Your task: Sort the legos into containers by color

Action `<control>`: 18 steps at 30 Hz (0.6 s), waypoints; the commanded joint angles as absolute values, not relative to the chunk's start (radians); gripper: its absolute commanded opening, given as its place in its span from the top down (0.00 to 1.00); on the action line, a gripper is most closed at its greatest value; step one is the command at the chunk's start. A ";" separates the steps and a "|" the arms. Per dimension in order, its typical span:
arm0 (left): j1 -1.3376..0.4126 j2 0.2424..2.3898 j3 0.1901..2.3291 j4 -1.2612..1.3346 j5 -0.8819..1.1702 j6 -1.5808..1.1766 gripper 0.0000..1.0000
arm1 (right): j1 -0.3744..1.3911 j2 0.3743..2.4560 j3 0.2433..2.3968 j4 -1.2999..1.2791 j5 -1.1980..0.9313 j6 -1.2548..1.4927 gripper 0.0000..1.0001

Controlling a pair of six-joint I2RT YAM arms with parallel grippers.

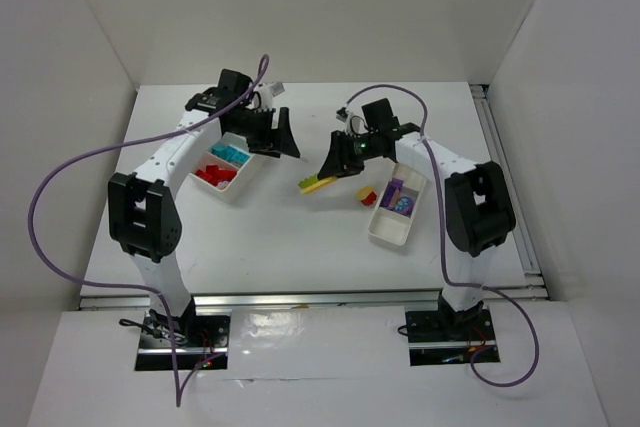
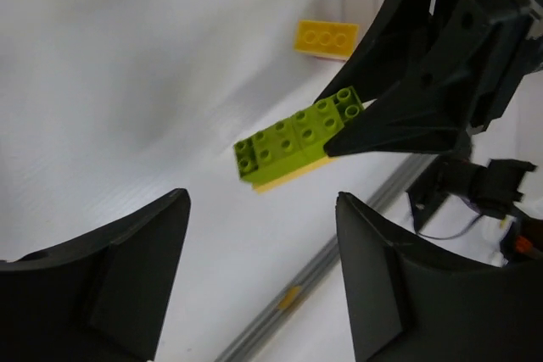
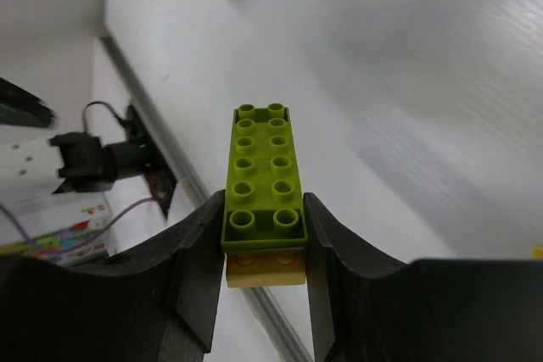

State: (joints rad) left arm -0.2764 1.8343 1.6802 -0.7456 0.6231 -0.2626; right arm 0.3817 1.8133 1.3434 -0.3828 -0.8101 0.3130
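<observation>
My right gripper (image 1: 335,167) is shut on a long lime green lego (image 1: 318,183) with a yellow lego stuck under it, held low over the table's middle. In the right wrist view the gripper (image 3: 264,239) clamps the near end of the green lego (image 3: 261,167), and the yellow lego (image 3: 265,269) shows below. My left gripper (image 1: 272,133) is open and empty, left of the stack. In the left wrist view it (image 2: 263,277) faces the green lego (image 2: 297,135). A left tray (image 1: 232,194) holds red and cyan legos. A right tray (image 1: 390,227) holds purple ones.
A red and yellow lego pair (image 1: 368,196) lies on the table just left of the right tray. The yellow one shows in the left wrist view (image 2: 325,39). White walls enclose the table on three sides. A grey rail (image 1: 505,187) runs along the right edge.
</observation>
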 commanded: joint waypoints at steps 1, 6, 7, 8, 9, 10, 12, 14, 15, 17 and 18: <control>-0.233 1.802 1.683 -0.716 0.514 -0.278 0.21 | 0.391 1.885 1.423 -0.508 -0.665 0.255 0.85; -0.222 1.782 1.674 -0.730 0.399 -0.327 0.23 | 0.416 1.930 1.436 -0.436 -0.679 0.281 0.85; -0.222 1.782 1.674 -0.741 0.408 -0.327 0.23 | 0.416 1.949 1.449 -0.436 -0.710 0.281 0.85; -0.222 1.782 1.664 -0.741 0.419 -0.327 0.22 | 0.416 1.950 1.465 -0.436 -0.731 0.267 0.85; -0.222 1.782 1.652 -0.741 0.464 -0.301 0.19 | 0.416 1.963 1.465 -0.436 -0.768 0.253 0.85; -0.222 1.772 1.643 -0.741 0.501 -0.284 0.16 | 0.416 1.963 1.465 -0.436 -0.813 0.253 0.85; -0.222 1.772 1.629 -0.741 0.608 -0.227 0.11 | 0.396 1.963 1.465 -0.436 -0.957 0.207 0.85; -0.222 1.750 1.605 -0.727 0.679 -0.190 0.07 | 0.384 1.942 1.465 -0.486 -1.079 0.117 0.85; -0.222 1.750 1.605 -0.727 0.701 -0.190 0.05 | 0.383 1.942 1.465 -0.523 -1.118 0.079 0.85; -0.233 1.740 1.582 -0.727 0.762 -0.158 0.05 | 0.373 1.942 1.477 -0.643 -1.198 0.005 0.85; -0.233 1.740 1.582 -0.727 0.788 -0.146 0.05 | 0.373 1.942 1.486 -0.687 -1.216 -0.035 0.85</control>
